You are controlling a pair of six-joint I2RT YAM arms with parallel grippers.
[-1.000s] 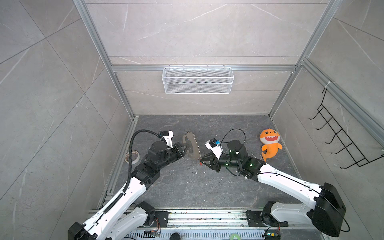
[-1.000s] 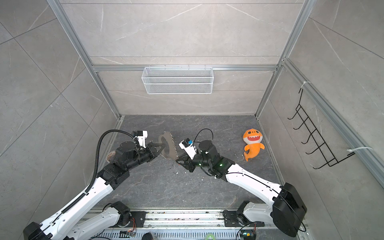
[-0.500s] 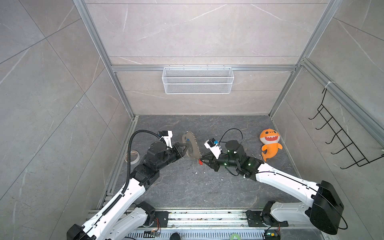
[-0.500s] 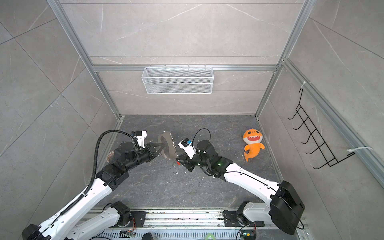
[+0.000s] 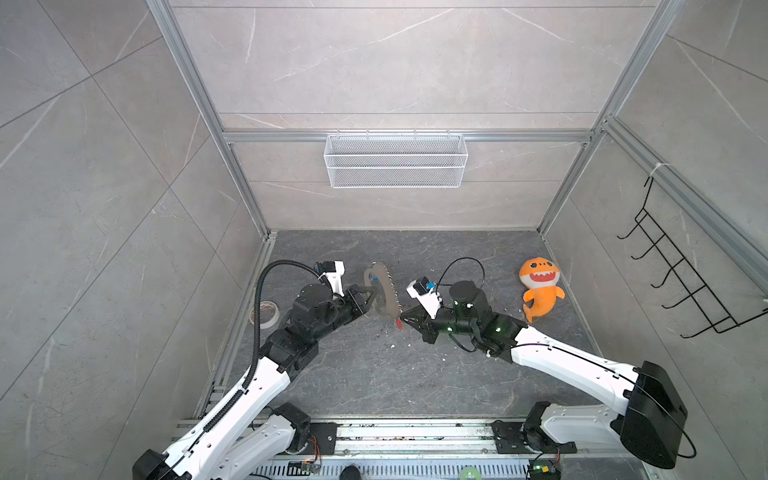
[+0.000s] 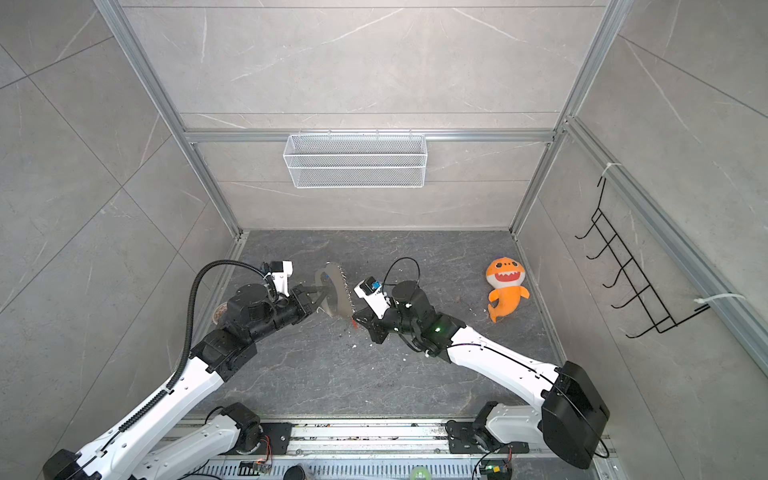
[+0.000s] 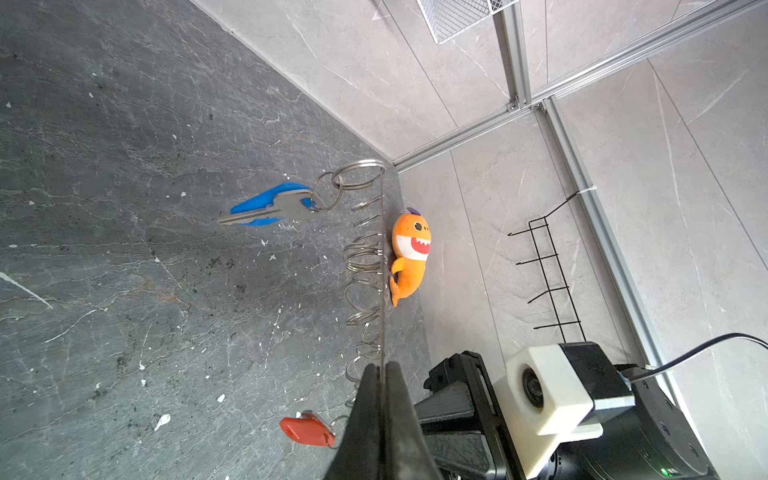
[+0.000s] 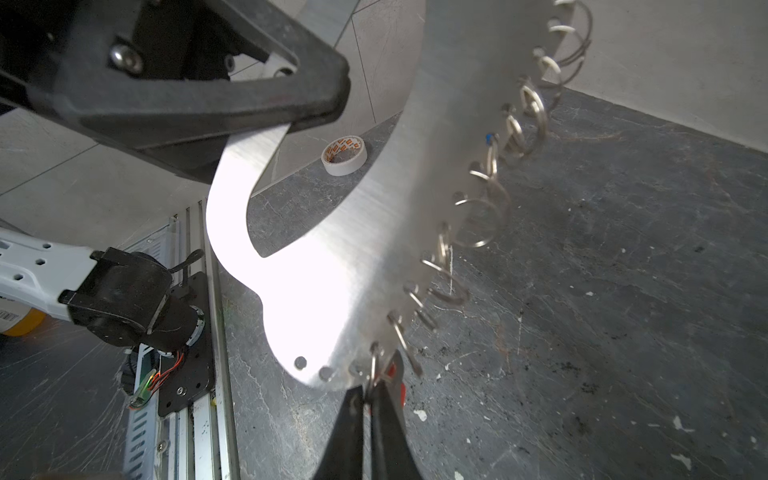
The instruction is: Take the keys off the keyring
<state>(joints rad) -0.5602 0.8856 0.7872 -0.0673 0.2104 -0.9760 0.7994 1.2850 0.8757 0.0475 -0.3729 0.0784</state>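
- Clamping my left jaws on the keyring point(image 5: 388, 297), at its left rim.
- My right jaws are pinched together on the red-tagged key point(image 7: 307, 430) at its near end.
- Blue-tagged key point(image 7: 270, 205) hangs at the far end.

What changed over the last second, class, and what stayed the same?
The right end effector closed on the red-tagged key hanging from the keyring. The left end effector still clamps the keyring; blue-tagged key, plush shark and tape roll unmoved.

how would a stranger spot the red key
Between the arms, the left claw holds a grey keyring upright. The red-tagged key hangs at its near end, by the right claw; the blue-tagged key hangs at the far end.
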